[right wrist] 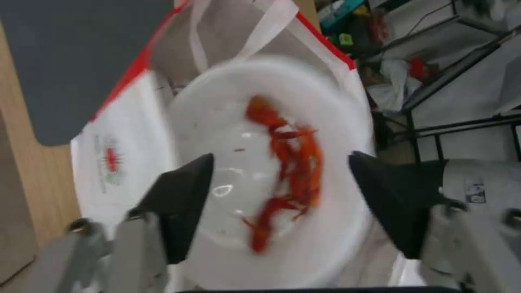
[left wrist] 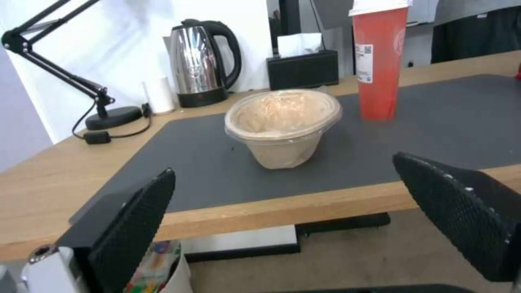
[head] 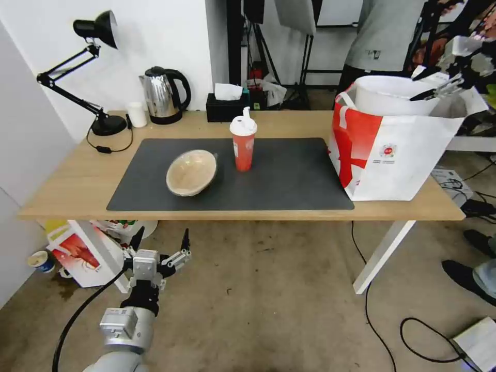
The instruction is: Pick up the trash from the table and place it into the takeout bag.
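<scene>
The takeout bag point(head: 392, 155) stood at the right of the frame on the table point(head: 67, 181), near its end, mouth open. The white plastic bowl point(head: 390, 94) sat in that mouth, probably just released; the right gripper point(head: 431, 85), fingers apart, hung above it. The tan paper bowl point(head: 191, 172) and red cup point(head: 243, 142) waited mid-frame on clear mat. The left gripper point(head: 160, 243), fingers spread, hovered lower left, below the table edge.

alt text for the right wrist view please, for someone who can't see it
The right hand, fingers open, hangs above the white plastic bowl of red crayfish shells, which sits in the mouth of the takeout bag on the table.
</scene>
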